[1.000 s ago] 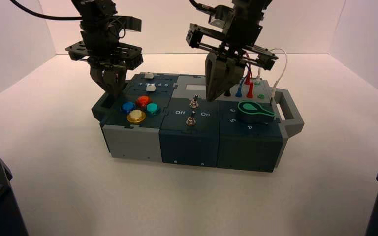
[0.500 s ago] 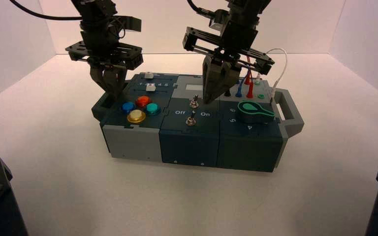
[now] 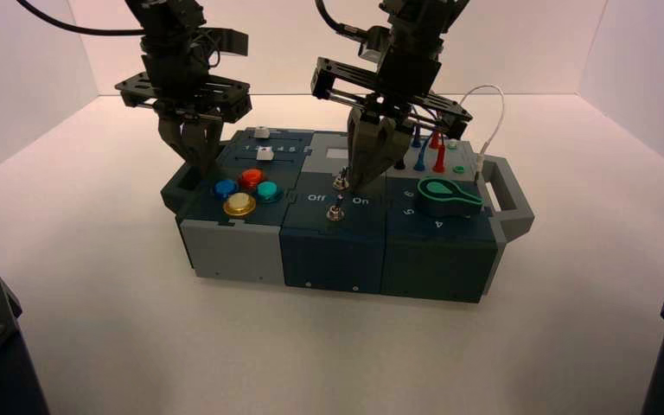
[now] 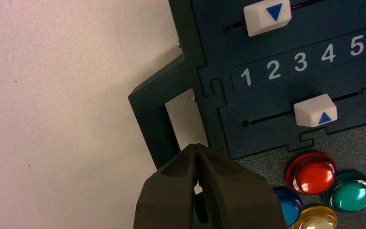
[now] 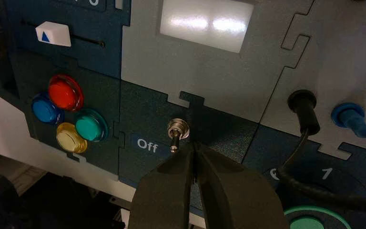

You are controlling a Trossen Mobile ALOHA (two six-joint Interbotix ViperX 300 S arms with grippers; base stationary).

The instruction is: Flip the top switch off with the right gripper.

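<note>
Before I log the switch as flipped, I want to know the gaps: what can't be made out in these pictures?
- Right wrist view: the right gripper covers the "On" label and the lower switch.
- Same view: top switch lever points down in the picture, but whether the fingers touch it cannot be told.
- High view: the lever is too small to read its position.
- Left wrist view: the left gripper, parked by the box handle, hides part of the blue button.

bottom switch hidden (image 3: 335, 210), "On" label covered

Robotics lab test cell, plain white walls (image 3: 43, 52), white tabletop (image 3: 328, 346), control box (image 3: 337, 251)
</note>
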